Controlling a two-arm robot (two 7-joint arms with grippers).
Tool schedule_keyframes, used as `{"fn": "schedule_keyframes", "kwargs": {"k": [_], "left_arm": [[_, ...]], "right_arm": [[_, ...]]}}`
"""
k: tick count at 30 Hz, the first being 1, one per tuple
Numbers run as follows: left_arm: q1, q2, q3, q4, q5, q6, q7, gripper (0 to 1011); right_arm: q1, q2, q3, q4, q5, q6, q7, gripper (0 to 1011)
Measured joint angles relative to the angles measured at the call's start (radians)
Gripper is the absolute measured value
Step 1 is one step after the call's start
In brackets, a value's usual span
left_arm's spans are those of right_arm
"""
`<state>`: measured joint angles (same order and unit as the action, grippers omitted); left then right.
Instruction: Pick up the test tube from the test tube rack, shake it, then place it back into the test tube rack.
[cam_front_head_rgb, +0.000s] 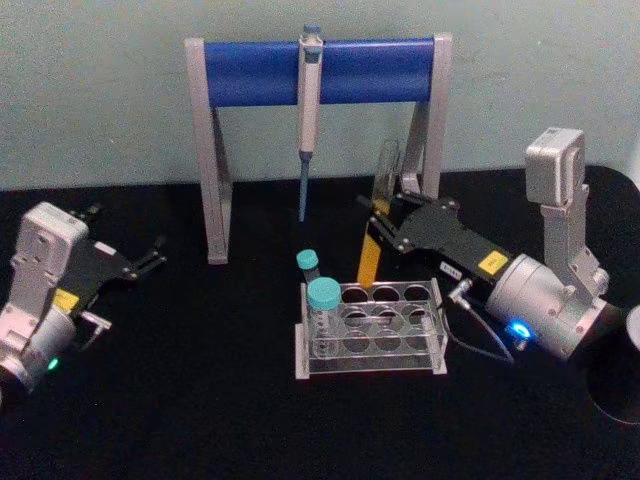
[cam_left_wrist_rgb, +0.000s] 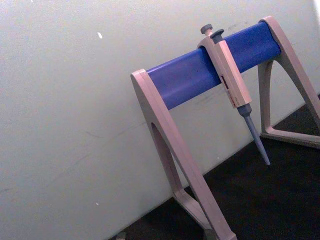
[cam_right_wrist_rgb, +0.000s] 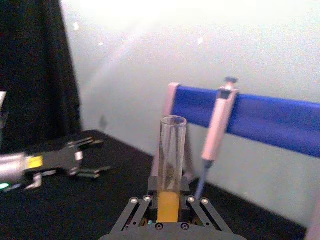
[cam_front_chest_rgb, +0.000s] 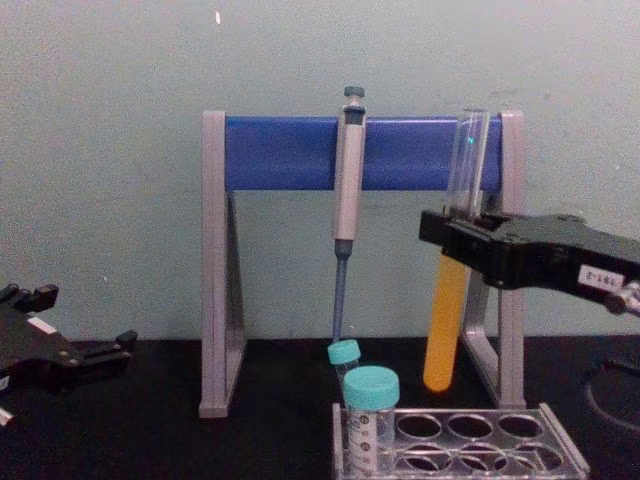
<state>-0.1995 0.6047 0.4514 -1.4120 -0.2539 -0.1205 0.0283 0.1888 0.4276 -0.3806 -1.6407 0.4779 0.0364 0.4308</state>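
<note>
Grip first: the right gripper (cam_right_wrist_rgb: 170, 200) is clenched on the test tube (cam_front_chest_rgb: 456, 215), its fingers pinching the glass about halfway up, right where the liquid ends. The tube hangs close to upright and free of the test tube rack (cam_front_head_rgb: 380, 368), with its rounded bottom in the air above and a little behind the rack's rear holes.

The tube is thin, bare glass, so it is likely light, stiff, smooth and easy to crack. A firm but modest squeeze at mid-height looks right. That hold keeps the weight of the liquid just below the fingers and leaves the lower end free to find a hole. The mouth is open and has no cap. Orange-yellow liquid fills the lower half and the upper half is empty, so a shake should probably be short and kept near vertical, or the contents could slop out.

The rack is clear plastic with rows of round holes. Two teal-capped tubes (cam_front_head_rgb: 322, 300) stand in its left column, and the other holes appear empty. Behind it, a pipette (cam_front_head_rgb: 308, 100) hangs from the blue bar of the pipette stand (cam_front_head_rgb: 250, 70).

The left gripper (cam_right_wrist_rgb: 105, 156) rests well off to the left over the black table (cam_front_head_rgb: 200, 420), its fingers spread and holding nothing.
</note>
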Motion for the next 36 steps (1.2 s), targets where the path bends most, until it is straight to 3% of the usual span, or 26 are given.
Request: {"fn": "schedule_keyframes", "kwargs": {"k": [3,10,36], "left_arm": [[0.000,0.000,0.000,0.000,0.000,0.000,0.000,1001],[0.000,0.000,0.000,0.000,0.000,0.000,0.000,1002],[0.000,0.000,0.000,0.000,0.000,0.000,0.000,1001]], "right_arm": [[0.012,-0.027,0.005,0.028,-0.029,-0.034,-0.043,234],[0.021,-0.051,0.028,0.060,-0.069,-0.042,-0.090,234],[0.019,-0.062,0.059,0.058,-0.107,-0.010,-0.077,234]]}}
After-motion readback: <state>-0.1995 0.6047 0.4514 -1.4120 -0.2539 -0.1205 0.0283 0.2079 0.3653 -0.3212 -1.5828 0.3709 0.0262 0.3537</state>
